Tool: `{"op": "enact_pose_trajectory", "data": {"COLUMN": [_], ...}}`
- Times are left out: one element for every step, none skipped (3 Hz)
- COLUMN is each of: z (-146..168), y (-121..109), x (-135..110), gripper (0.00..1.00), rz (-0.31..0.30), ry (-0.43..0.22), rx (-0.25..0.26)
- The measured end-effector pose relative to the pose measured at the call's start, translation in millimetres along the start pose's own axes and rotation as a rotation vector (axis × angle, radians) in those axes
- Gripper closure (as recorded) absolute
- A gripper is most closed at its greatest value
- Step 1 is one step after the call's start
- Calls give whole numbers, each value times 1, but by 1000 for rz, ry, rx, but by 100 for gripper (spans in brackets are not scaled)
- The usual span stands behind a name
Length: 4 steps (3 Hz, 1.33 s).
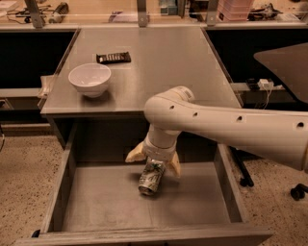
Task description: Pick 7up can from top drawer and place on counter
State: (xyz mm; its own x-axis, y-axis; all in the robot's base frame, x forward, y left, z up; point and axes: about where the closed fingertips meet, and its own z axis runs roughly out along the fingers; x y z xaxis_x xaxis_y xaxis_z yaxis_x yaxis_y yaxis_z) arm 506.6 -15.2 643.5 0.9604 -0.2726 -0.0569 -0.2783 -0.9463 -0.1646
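Observation:
The 7up can [149, 179], dented silver with green marks, lies on its side on the floor of the open top drawer [106, 202], near the middle. My gripper [155, 160] reaches down into the drawer at the can's far end. It is open, with one tan finger [135, 153] to the can's left and the other [174, 165] to its right, so the can's far end sits between them. The grey counter [159, 67] is the cabinet top above the drawer.
A white bowl [89, 79] and a flat dark packet [113, 57] sit on the counter's left half. The drawer's tall side walls [57, 192] flank the can. A pale bench with posts [139, 9] runs behind. A chair base [298, 192] stands on the floor at right.

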Motion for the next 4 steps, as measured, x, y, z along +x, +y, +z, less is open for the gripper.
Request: {"op": "enact_pose_trajectory", "data": {"z": [29, 22, 0, -52], "y": [-3, -9, -14, -2], "x": [-8, -18, -22, -15], "gripper": [22, 53, 76, 98], "rz": [6, -2, -12, -5], "ry": [-64, -94, -72, 4], "rx": [-4, -12, -11, 10]}}
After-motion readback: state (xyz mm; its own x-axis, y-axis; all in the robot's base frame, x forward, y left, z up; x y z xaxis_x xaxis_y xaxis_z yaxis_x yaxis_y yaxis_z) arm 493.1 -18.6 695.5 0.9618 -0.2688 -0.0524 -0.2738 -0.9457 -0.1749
